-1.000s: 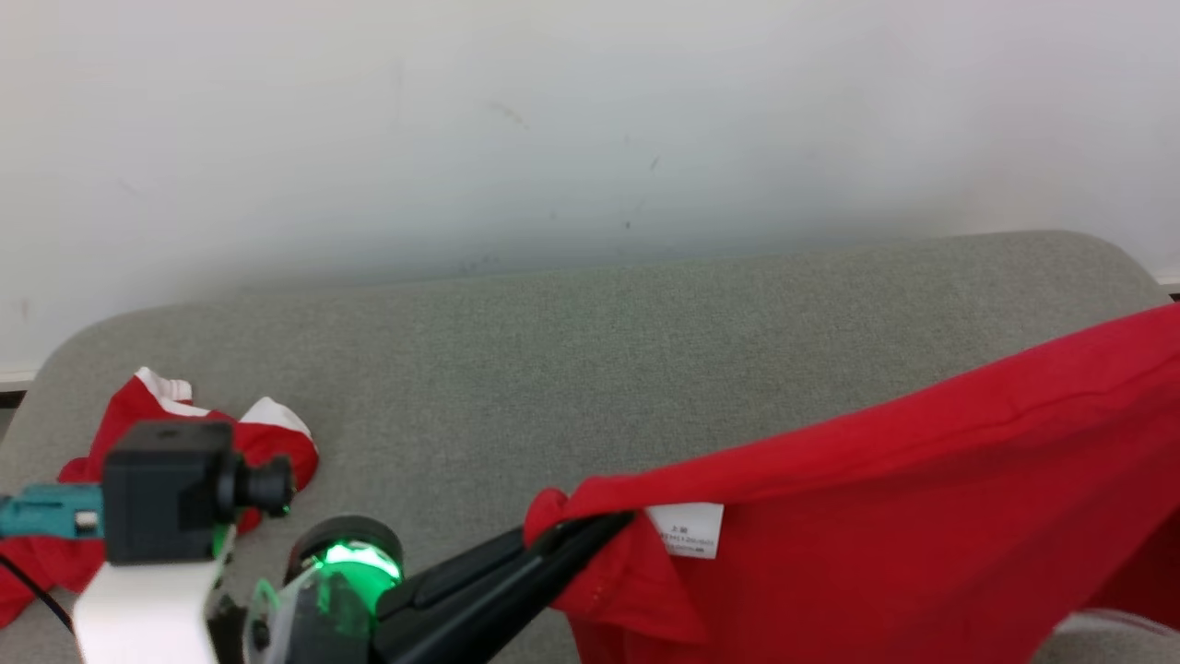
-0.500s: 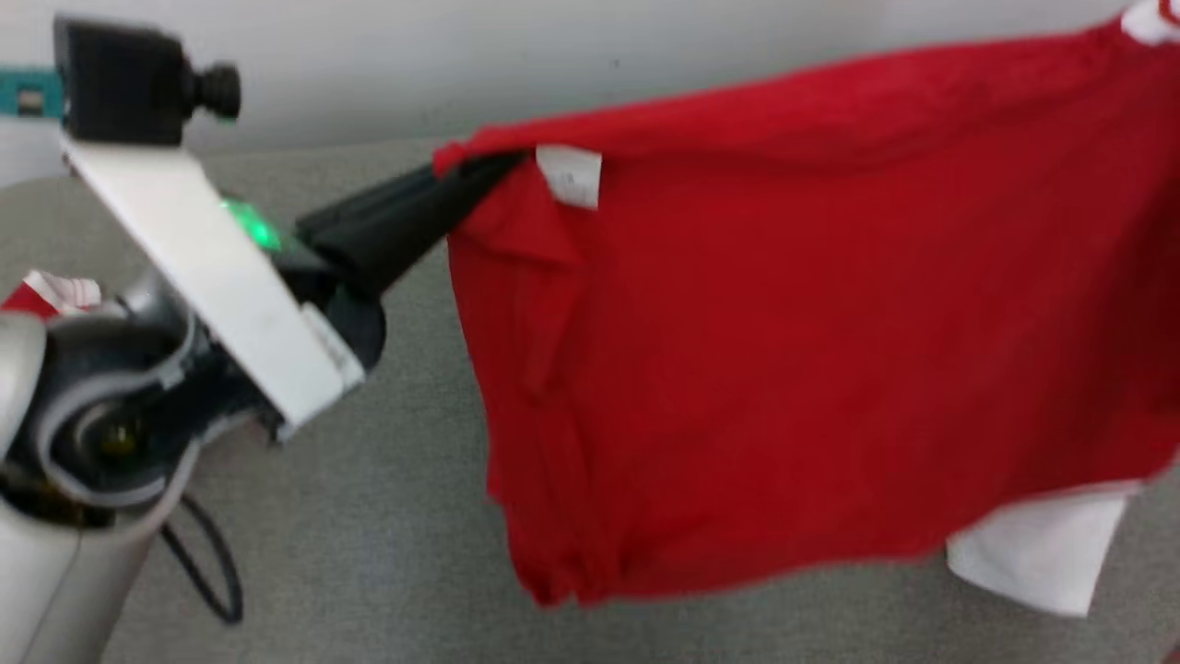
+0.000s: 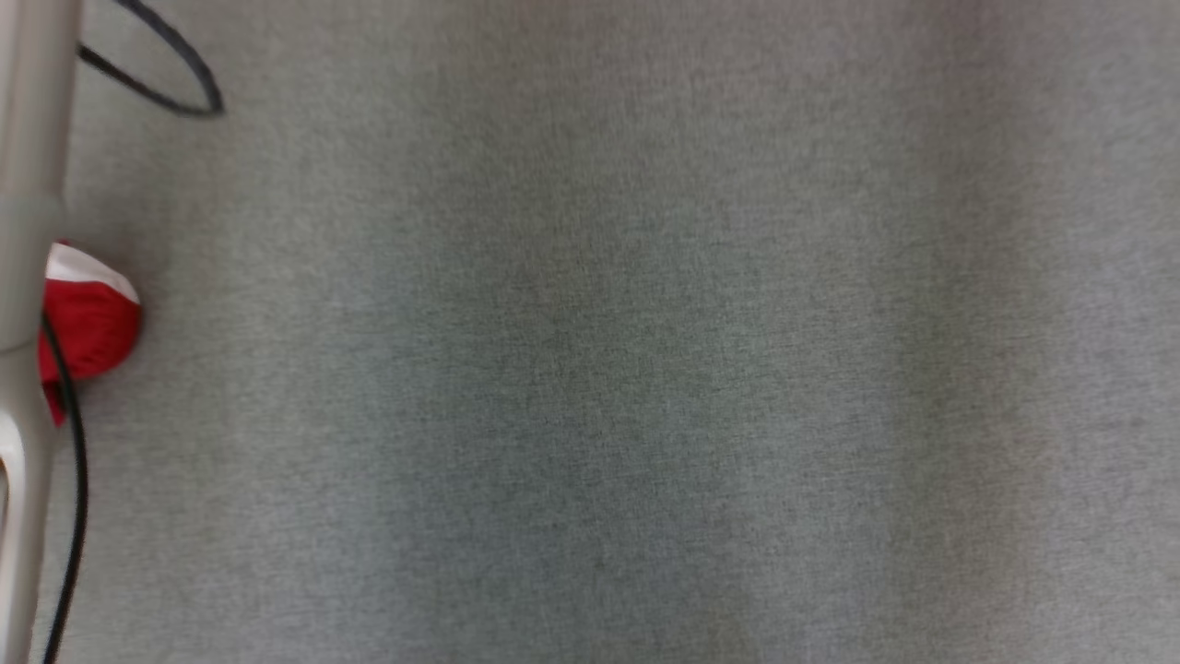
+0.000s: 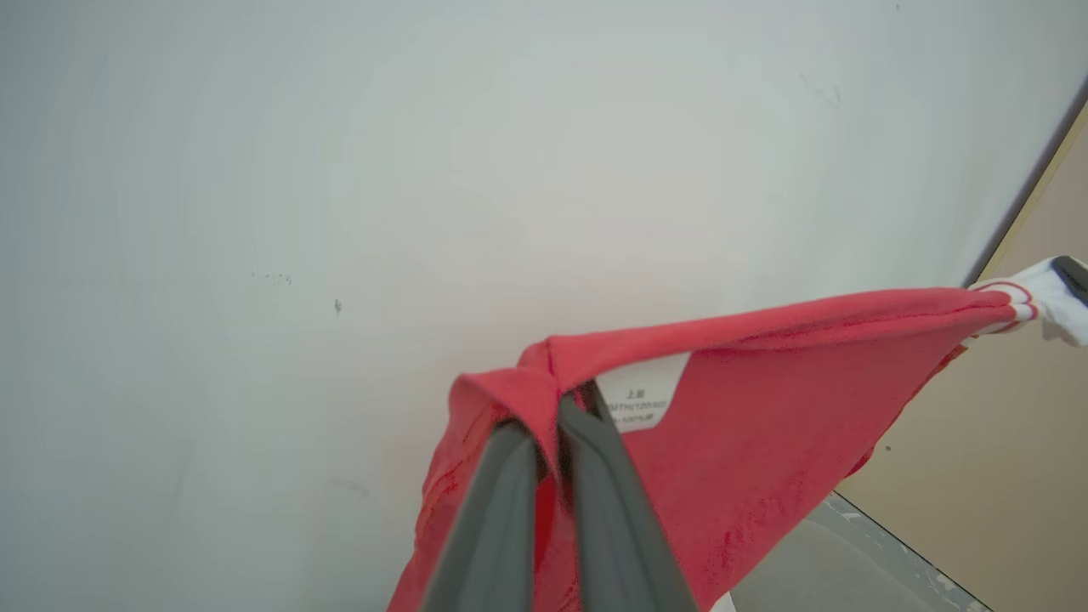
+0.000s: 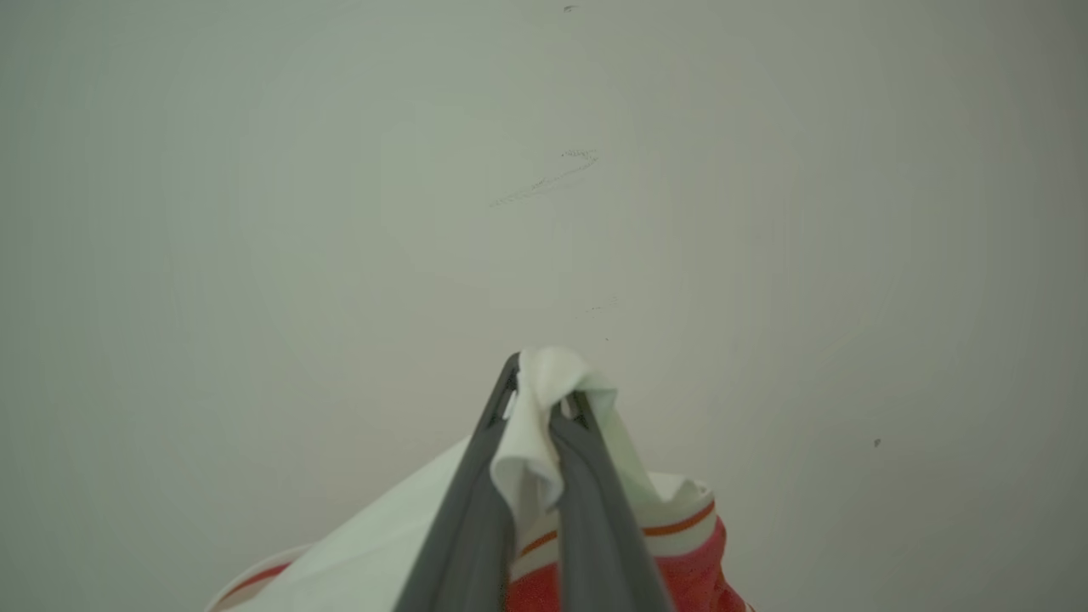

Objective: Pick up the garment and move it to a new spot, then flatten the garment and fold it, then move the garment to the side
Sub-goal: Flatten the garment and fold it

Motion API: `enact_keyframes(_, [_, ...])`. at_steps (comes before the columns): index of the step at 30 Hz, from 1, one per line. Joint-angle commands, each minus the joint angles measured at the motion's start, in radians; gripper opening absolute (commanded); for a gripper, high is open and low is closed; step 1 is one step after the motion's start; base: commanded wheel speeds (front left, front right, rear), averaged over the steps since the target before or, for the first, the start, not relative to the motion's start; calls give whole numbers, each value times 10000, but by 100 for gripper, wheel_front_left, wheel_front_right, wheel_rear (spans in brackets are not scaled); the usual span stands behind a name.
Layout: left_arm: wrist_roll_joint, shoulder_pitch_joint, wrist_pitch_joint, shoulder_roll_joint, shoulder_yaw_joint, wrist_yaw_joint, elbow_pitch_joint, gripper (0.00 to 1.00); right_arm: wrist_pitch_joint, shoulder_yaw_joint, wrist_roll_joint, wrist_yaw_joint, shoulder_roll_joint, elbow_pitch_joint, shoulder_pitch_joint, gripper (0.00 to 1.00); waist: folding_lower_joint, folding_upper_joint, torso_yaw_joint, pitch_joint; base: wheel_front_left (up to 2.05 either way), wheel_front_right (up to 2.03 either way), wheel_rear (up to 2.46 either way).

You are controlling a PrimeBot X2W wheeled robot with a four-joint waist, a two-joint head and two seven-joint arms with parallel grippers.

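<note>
Head view: one grey fabric-covered table spans the frame. One pale forearm runs down the left edge. One black cable shows in two stretches, a loop at the top left and a length along the forearm. One small red-and-white cloth lies on the table, partly behind the forearm.

Left wrist view: the left tool has its two dark fingers clamped together on a bunched edge of one red garment, just beside one white label. The garment hangs in the air in front of a white wall. It is stretched towards the right of the view and ends in one white cuff with red stripes. One beige panel stands at the right.

Right wrist view: the right tool has its two fingers clamped on a white fold of the same garment. Striped white and red fabric hangs below the fingers, in front of the wall.

Difference from half a second earlier: the head camera has tilted down. The cable loop, then low in that view, now sits at the top left. The left tool and the spread garment were then in the middle of that view.
</note>
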Motion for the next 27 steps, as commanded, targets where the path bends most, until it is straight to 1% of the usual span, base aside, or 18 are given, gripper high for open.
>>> enact_keyframes(1, [57,16,-128,-17,-15,-39,184,0,-125,18,-4,-20,-41,133,-66,0,-2,0,-120,495,0,0,0])
enact_keyframes(4, [387,-357,-1060,-315,-187,-408,1207,0,-841,374,225,-19,-44,942,-324,0,-2,0,-113,770,0,0,0])
enact_keyframes(8, [380,74,-1955,-640,-470,-1084,2255,0,-1416,1435,750,-17,-39,1358,458,0,-2,0,-60,863,0,0,0])
enact_keyframes(9, [453,283,-2159,-680,-590,-1200,2449,0,-1497,1697,1030,-17,-39,1357,769,0,-2,0,-36,798,0,0,0])
enact_keyframes(12, [78,1094,-2580,-886,-792,-1451,2816,0,-1574,2319,2023,-17,-49,1113,1930,0,-2,0,-41,520,0,0,0])
enact_keyframes(16, [-238,2631,-2772,-825,-1460,-1565,2559,0,-1456,2837,3045,-17,-38,239,4021,0,-2,0,-53,48,0,0,0])
enact_keyframes(18, [-552,3378,-2725,-605,-1952,-1577,1906,0,-1310,3057,3307,-17,-239,-452,5088,0,-2,0,-58,-194,0,0,0])
enact_keyframes(21, [-1039,4876,-2735,-34,-2579,-1570,880,0,-1007,3568,3509,-17,-636,-1426,7011,0,-2,0,-76,-855,0,0,0])
enact_keyframes(23, [-1271,5766,-2632,427,-2946,-1573,158,0,-738,3968,3405,-17,-1070,-2046,8263,0,-2,0,-93,-1303,0,0,0])
enact_keyframes(26, [-1274,7139,-2472,1231,-3350,-1564,-814,0,-217,4499,3104,-17,-1779,-2829,10128,0,-2,0,-115,-1961,0,0,0])
enact_keyframes(27, [-1290,7631,-2447,1475,-3437,-1475,-1111,0,-78,4672,2935,-17,-2029,-3070,10705,0,-2,0,-131,-2210,0,0,0])
